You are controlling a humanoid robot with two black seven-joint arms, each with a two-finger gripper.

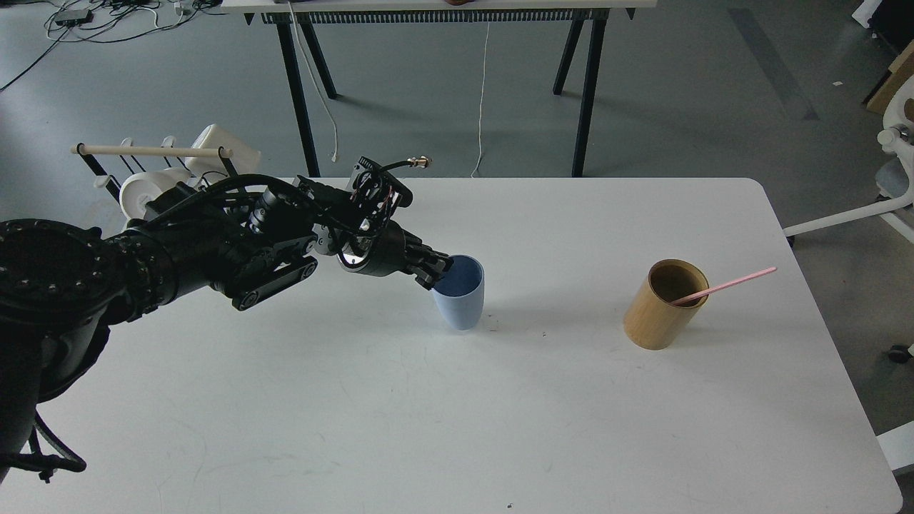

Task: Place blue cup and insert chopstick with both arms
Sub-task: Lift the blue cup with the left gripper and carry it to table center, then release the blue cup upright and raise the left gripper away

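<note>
The pale blue cup [460, 296] stands upright on the white table [500, 400] near its middle. My left gripper [437, 270] reaches in from the left and is shut on the cup's left rim, fingers pinching the wall. The pink chopstick [722, 285] leans out to the right of a tan wooden cylinder holder [663, 305] at the right side of the table. My right arm is out of view.
A rack with a wooden dowel and white mugs [153, 171] stands off the table's far left corner. Black table legs [582, 86] and cables lie on the floor behind. A white chair base [885, 193] is at the right.
</note>
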